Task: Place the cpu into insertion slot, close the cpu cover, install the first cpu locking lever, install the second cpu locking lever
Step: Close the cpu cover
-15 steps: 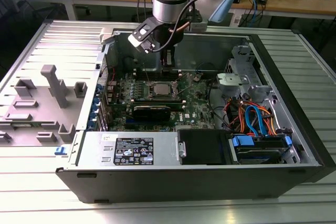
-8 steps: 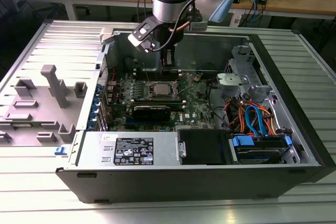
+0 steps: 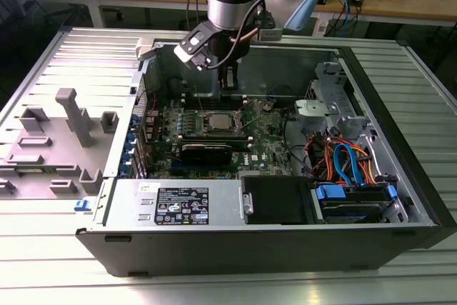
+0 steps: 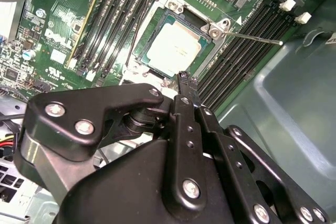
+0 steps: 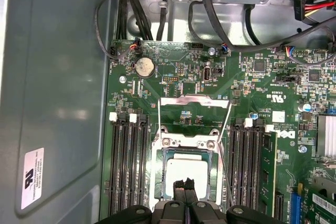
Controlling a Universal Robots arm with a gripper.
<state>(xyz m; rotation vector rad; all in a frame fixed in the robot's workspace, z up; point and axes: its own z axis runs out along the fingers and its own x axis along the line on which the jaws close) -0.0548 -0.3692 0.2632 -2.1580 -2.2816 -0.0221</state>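
Cluttered workbenches at the back, a ribbed metal table (image 3: 285, 289) up front, and on it the open computer case (image 3: 214, 244) with the arm reaching in from above. The pincer (image 5: 184, 184) hangs low over the green motherboard (image 5: 173, 56), its two black tips pressed together with nothing between them: empty-handed. Directly beneath those tips sits the cpu (image 4: 176, 48), its pale metal top lying flat inside the insertion slot (image 4: 175, 7), so the chip looks seated. Just beyond the tips, at the socket's far edge, there's a thin silvery frame with board visible through its window. I read that as the cpu cover (image 5: 194, 100), raised rather than lying on the chip, though I can't be sure of its angle. Off to one side of the pincer a locking lever (image 4: 252, 38), a thin bright rod, juts free from the socket's corner, not latched.

Now the dangers. The tips are still clear above the chip's top, but a push slightly off-centre could tip or slide the cpu and crush the fine contacts beneath. If the cover gets nudged from the wrong side, it may spring back or come down skewed. That loose lever could snag the pincer on any sideways move. And the long black memory slots (image 5: 128, 166) flank the pincer closely on both sides — little room for drift.
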